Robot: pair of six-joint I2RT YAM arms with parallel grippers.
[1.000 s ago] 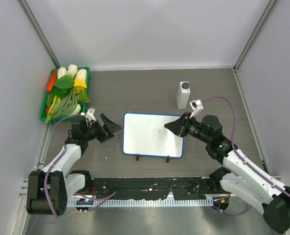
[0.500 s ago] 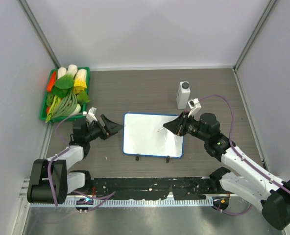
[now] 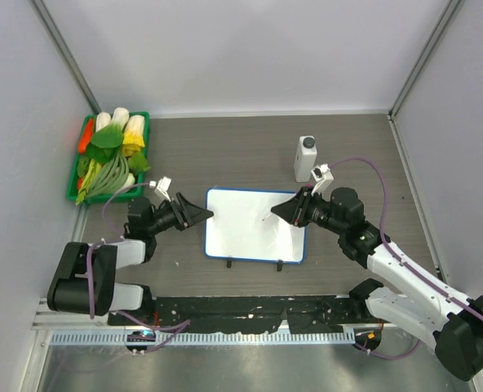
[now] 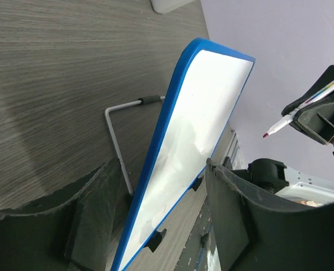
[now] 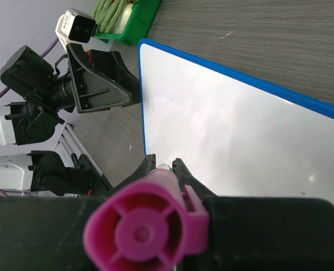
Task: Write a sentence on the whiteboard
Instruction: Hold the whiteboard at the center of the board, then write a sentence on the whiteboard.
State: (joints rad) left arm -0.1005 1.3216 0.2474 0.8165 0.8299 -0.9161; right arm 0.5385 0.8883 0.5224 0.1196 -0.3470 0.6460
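Observation:
The whiteboard (image 3: pixel 254 224) stands tilted at the table's middle, white with a blue rim and two black clip feet. Its face is blank; no sentence shows. My left gripper (image 3: pixel 201 214) is open at the board's left edge. In the left wrist view the board (image 4: pixel 203 113) runs edge-on between the open jaws of this gripper (image 4: pixel 158 166). My right gripper (image 3: pixel 289 211) is shut on a magenta marker (image 3: pixel 272 216), tip just above the board's right part. In the right wrist view the marker's cap end (image 5: pixel 144 231) fills the front, with the board (image 5: pixel 240 135) beyond.
A white bottle with a grey cap (image 3: pixel 306 158) stands behind the board's right corner. A green tray of vegetables (image 3: pixel 111 155) sits at the far left. A wire stand (image 4: pixel 119 141) props the board up from behind.
My left gripper has moved right, from beside the board up to its left edge. My right gripper and the marker have shifted only slightly.

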